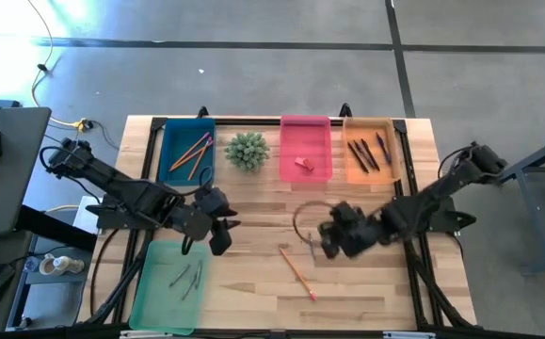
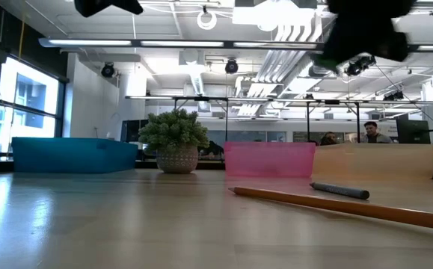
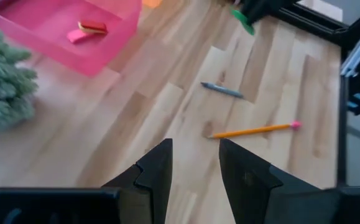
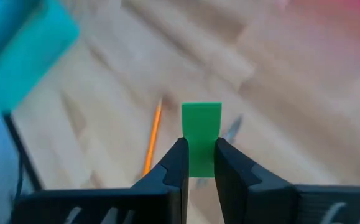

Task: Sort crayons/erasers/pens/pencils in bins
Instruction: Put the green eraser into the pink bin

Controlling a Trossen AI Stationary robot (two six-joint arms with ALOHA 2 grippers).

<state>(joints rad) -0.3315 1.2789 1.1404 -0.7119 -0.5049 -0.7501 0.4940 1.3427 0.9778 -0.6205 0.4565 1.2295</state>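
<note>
- Reaching in from the table's right side, the right arm stretches low toward the middle, and the right gripper (image 4: 198, 163) pinches a small flat green eraser (image 4: 201, 137) between its fingers, held above the wood in front of the pink bin (image 1: 305, 146).
- The left arm bends in from the left side; the left gripper (image 3: 195, 165) hangs in front of the potted plant (image 1: 246, 150), its dark wedge-shaped fingers a narrow gap apart and holding nothing.
- The table (image 1: 253, 282) is pale planked wood with a dark frame.
- A long orange pencil (image 1: 296, 272) with a pink tip lies bare on the wood in front of the pink bin, and a short grey crayon (image 3: 221, 90) lies just beside it, nearer that bin.
- The pink bin is a shallow plastic tray holding a pink eraser (image 3: 75, 36) and a red eraser (image 3: 93, 27).
- Left of the plant, the dark blue bin (image 1: 186, 149) holds orange and pink pencils (image 1: 193, 151).
- Right of the pink bin, the orange bin (image 1: 372, 149) holds dark pens (image 1: 367, 152).
- The translucent light green bin (image 1: 168, 284), well in front of the plant near the left edge, holds thin crayons (image 1: 189, 278).
</note>
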